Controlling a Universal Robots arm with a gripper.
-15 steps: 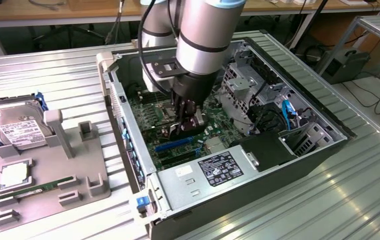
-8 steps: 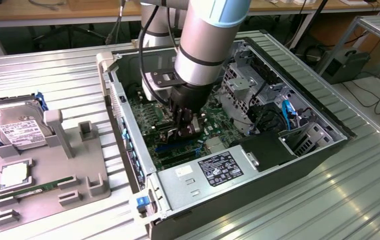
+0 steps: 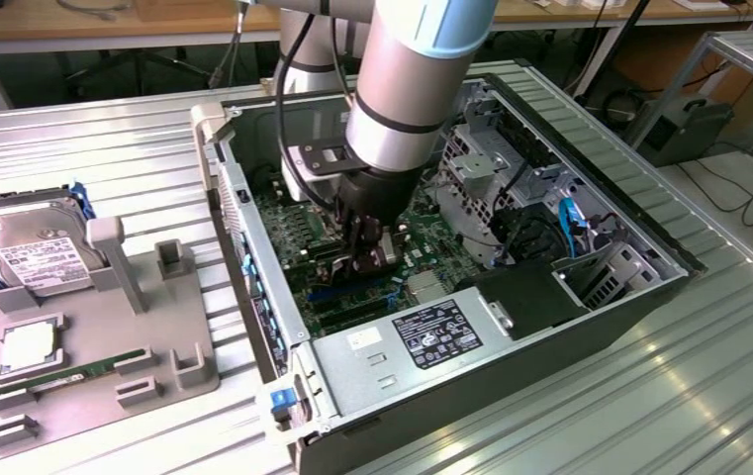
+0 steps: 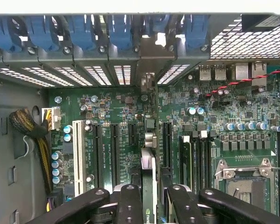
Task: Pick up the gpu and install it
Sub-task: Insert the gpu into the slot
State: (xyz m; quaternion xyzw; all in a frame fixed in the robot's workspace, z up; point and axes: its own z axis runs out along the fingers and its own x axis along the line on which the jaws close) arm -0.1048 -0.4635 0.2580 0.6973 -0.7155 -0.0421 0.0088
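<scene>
One gripper [image 4: 149, 198] inside the open case [image 3: 237, 198], clamped on the gpu [image 4: 148, 154], card held edge-on just above the motherboard [image 4: 214, 116], among its slots, bracket end toward the case's rear wall

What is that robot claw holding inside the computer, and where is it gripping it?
The gripper holds the gpu, a thin card seen edge-on, pinched by its upper edge between the fingers, above the motherboard.
</scene>
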